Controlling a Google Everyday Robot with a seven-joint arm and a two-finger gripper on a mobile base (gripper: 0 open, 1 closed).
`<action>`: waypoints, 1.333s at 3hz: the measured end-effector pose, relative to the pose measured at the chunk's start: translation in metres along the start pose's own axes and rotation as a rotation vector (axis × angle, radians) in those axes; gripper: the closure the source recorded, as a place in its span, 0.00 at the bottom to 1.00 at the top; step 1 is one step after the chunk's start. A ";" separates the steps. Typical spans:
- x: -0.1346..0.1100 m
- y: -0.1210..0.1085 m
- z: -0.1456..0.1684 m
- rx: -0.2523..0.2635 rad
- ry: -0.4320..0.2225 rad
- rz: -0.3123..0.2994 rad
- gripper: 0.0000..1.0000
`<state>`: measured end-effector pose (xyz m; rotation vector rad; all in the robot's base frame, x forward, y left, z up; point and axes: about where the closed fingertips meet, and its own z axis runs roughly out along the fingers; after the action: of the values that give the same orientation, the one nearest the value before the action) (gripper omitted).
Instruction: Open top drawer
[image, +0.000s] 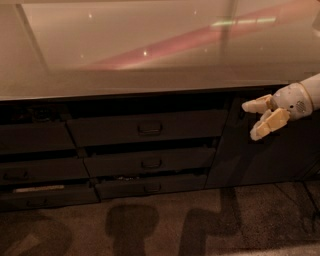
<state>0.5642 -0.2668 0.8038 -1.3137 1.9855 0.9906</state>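
The top drawer is a wide dark grey front just under the countertop, with a small bar handle at its middle. Its front stands slightly out from the cabinet face and looks ajar. My gripper comes in from the right edge, with pale fingers spread open and empty. It hangs in front of the dark cabinet door, right of the top drawer and apart from its handle.
Two shorter dark drawers sit below the top one, standing slightly ajar. More drawers stack at the left. A dark cabinet door is at the right. A glossy countertop runs above. Carpeted floor lies below.
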 end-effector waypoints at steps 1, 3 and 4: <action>0.000 0.000 0.000 0.000 0.000 0.000 0.00; -0.030 -0.032 0.029 0.042 0.091 0.005 0.00; -0.030 -0.032 0.029 0.043 0.091 0.005 0.00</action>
<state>0.6061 -0.2352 0.8013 -1.3530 2.0676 0.9005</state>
